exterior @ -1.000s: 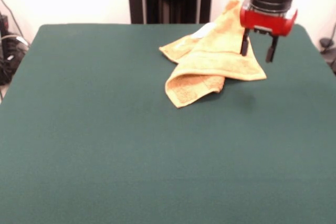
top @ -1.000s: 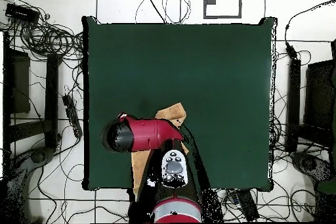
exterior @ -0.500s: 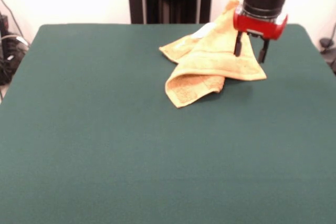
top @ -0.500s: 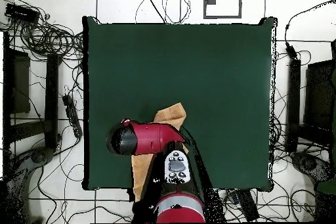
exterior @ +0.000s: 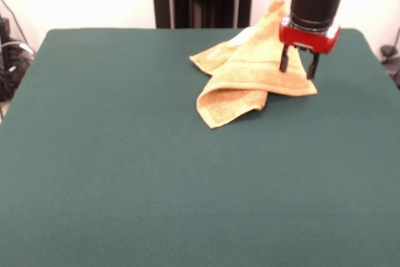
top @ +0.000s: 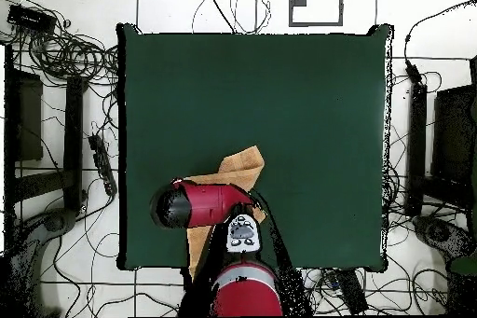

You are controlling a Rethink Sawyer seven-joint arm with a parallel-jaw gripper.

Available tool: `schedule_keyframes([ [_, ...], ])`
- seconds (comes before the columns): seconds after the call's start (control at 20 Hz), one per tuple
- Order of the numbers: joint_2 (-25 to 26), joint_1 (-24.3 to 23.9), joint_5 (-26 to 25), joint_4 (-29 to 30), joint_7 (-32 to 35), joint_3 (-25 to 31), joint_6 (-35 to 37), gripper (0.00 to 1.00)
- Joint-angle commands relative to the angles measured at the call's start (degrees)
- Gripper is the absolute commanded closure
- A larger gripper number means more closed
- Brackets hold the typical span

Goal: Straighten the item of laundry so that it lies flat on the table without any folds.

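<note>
We see the towel (exterior: 250, 73) lying crumpled toward the one o'clock part of the table (exterior: 125, 173) in the front view, close to the far edge, with part of it appearing to reach that edge. It is plainly not flat: one layer is folded over another, a rounded fold points toward seven o'clock, and a flap at five o'clock ends in a sharp corner. A pale patch near the far side may be the care tag, though we cannot be sure.

Our gripper (exterior: 297, 67) hangs over the towel's three o'clock side, its two dark fingers parted with a clear gap between them and nothing held. We cannot tell whether the tips touch the cloth. In the overhead view the arm covers most of the towel (top: 244, 163).

We judge the task barely begun: no corner is grasped, every fold is left to open, and the whole spreading is ahead.
</note>
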Motion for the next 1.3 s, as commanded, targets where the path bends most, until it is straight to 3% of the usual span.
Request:
schedule_keyframes([
  [0.05,4.61,3.40,1.53,1.60,8.53,3.00,-3.75,0.00],
  [0.65,23.03,8.22,5.94,-15.29,9.49,-1.93,-12.69,0.00],
  [1.05,27.37,10.45,8.28,-19.93,10.25,-5.42,-16.11,0.00],
  [1.1,27.53,11.02,8.24,-20.38,10.21,-6.23,-15.20,1.00],
  [1.3,27.56,11.40,8.34,-20.92,9.92,-6.86,-12.80,1.00],
])
